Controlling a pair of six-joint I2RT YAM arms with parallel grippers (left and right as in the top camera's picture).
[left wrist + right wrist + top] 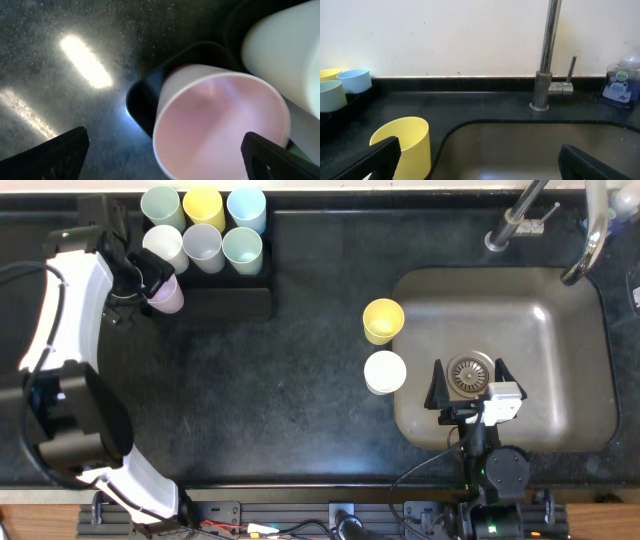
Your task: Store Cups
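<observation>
A pink cup (pixel 167 295) leans in the front-left slot of the black cup rack (pixel 235 302); its open mouth (pixel 220 125) faces my left wrist camera. My left gripper (pixel 148 277) (pixel 167 150) hangs right over it, open, one finger over the cup's mouth, the other wide of the rim, and not touching it. Several cups, green (pixel 162 205), yellow (pixel 203 205), blue (pixel 246 208) and white (pixel 165 245) among them, stand upright in the rack. A yellow cup (pixel 383 320) (pixel 402 145) and a white cup (pixel 385 372) stand on the counter at the sink's left rim. My right gripper (pixel 470 380) is open, over the sink.
The steel sink (pixel 560 330) fills the right side, with a faucet (pixel 520 220) (pixel 547 65) behind it and a soap bottle (pixel 621 85) at the far right. Dark counter (pixel 290 400) stretches between rack and sink.
</observation>
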